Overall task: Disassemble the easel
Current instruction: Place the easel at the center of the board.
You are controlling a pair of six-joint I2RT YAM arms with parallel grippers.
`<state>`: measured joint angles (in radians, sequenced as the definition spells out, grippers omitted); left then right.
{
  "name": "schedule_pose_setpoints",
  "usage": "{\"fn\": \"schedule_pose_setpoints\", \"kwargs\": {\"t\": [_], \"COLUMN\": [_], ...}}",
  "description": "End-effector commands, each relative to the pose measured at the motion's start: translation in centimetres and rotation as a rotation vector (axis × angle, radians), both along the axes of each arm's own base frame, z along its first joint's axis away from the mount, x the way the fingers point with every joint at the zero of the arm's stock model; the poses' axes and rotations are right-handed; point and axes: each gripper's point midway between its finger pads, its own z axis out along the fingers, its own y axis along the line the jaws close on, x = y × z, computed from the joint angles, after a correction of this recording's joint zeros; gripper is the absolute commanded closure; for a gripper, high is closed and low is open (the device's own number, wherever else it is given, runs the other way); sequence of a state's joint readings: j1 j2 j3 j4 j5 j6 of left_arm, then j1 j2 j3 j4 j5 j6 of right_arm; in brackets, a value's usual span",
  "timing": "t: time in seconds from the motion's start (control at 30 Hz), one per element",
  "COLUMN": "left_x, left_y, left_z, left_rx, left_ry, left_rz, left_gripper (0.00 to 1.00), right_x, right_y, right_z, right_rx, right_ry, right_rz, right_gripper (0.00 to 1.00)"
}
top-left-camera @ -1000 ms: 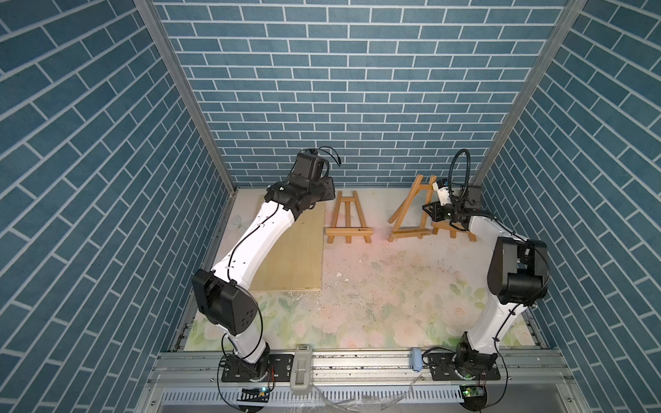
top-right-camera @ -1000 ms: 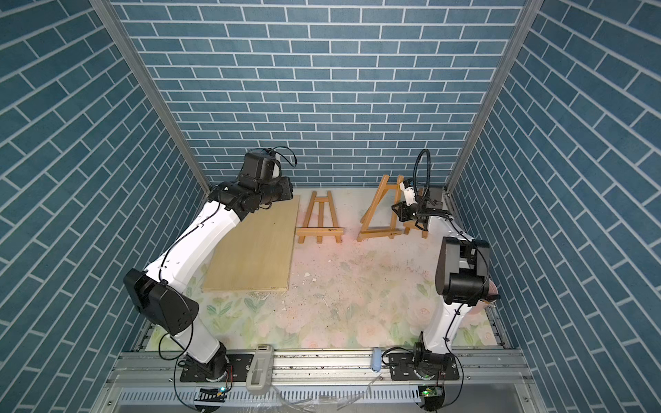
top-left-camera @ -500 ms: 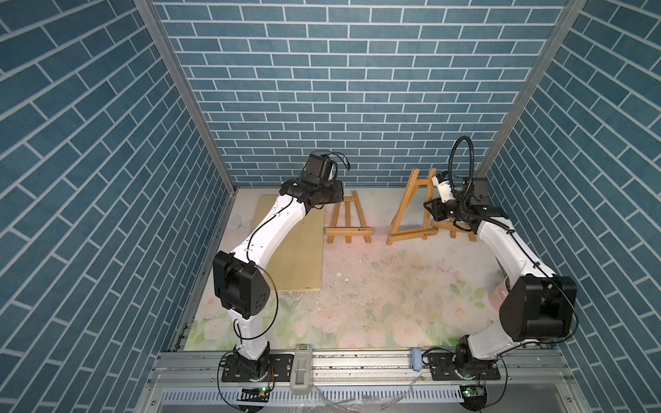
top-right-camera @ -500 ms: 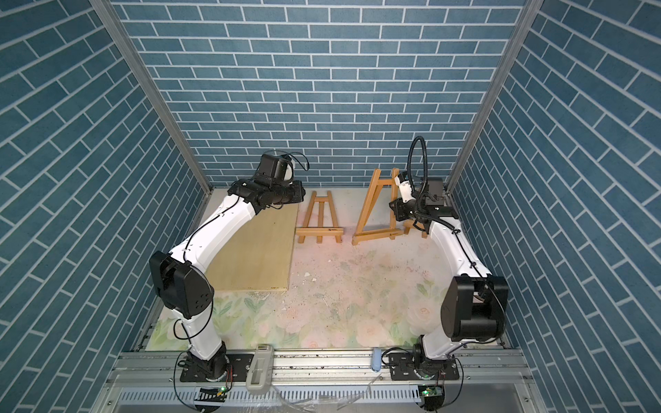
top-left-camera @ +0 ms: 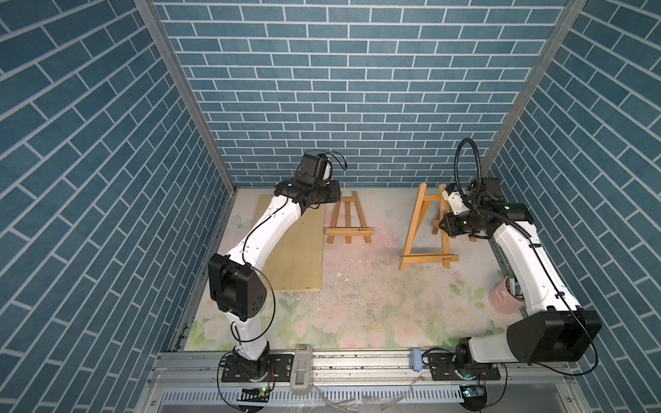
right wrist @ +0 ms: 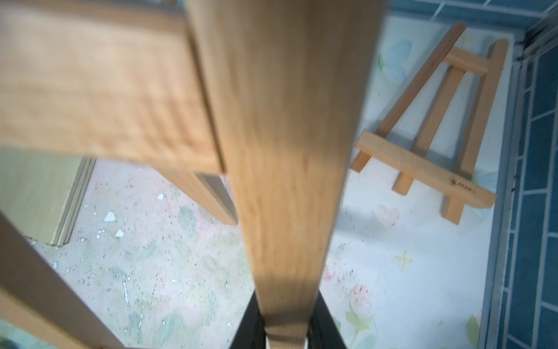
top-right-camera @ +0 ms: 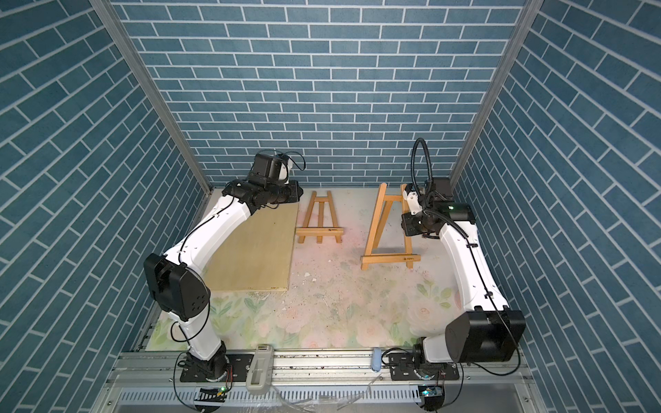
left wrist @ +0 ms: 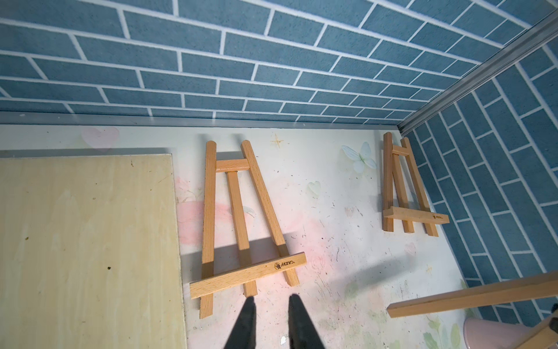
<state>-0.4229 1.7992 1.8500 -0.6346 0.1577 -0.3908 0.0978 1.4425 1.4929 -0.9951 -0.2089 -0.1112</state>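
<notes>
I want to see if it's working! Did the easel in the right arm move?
Yes. The held easel came forward: its bottom bar was level with that of the flat easel; now it is nearer the front rail.

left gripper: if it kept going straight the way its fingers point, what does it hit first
Most likely the small light-wood easel lying flat. In the wrist view the left gripper aims at the foot of its centre leg, just below the ledge bar. How high the gripper is above it is unclear.

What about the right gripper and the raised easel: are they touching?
Touching. In the right wrist view the right gripper clamps one leg of the raised easel between its fingers.
</notes>
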Motion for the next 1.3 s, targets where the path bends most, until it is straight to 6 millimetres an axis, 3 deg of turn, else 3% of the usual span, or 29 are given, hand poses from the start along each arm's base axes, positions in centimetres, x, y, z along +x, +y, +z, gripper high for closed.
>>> {"fn": "schedule_pose_setpoints", "kwargs": {"t": [0.0,0.17,0.4,0.67,0.93,1.27], "left_x": [-1.1,-1.7,-3.1,-3.8,-4.1,-3.9], "left_y": [1.1,2.9,5.0,7.3,8.5,9.4], "left_z": [2.1,2.7,2.8,2.6,2.1,1.6], "left_rx": [-0.008,-0.018,-0.016,-0.011,0.006,0.022], "left_ry": [-0.037,-0.04,-0.033,-0.022,0.004,0.03], "left_rz": [-0.009,0.02,0.056,0.111,0.14,0.163], "left_gripper": [0.78,0.77,0.78,0.77,0.77,0.77], "right_x": [0.1,4.1,11.2,17.9,21.6,23.8], "right_y": [0.0,-0.1,0.0,-0.2,1.3,2.3], "right_z": [-1.0,-3.2,-6.2,-11.0,-15.9,-19.1], "right_rx": [-0.009,-0.048,-0.119,-0.22,-0.186,-0.163], "right_ry": [0.083,0.111,0.048,0.006,0.067,0.067], "right_rz": [-0.032,-0.051,-0.073,-0.113,-0.11,-0.145], "right_gripper": [1.0,1.0,1.0,1.0,1.0,1.0]}}
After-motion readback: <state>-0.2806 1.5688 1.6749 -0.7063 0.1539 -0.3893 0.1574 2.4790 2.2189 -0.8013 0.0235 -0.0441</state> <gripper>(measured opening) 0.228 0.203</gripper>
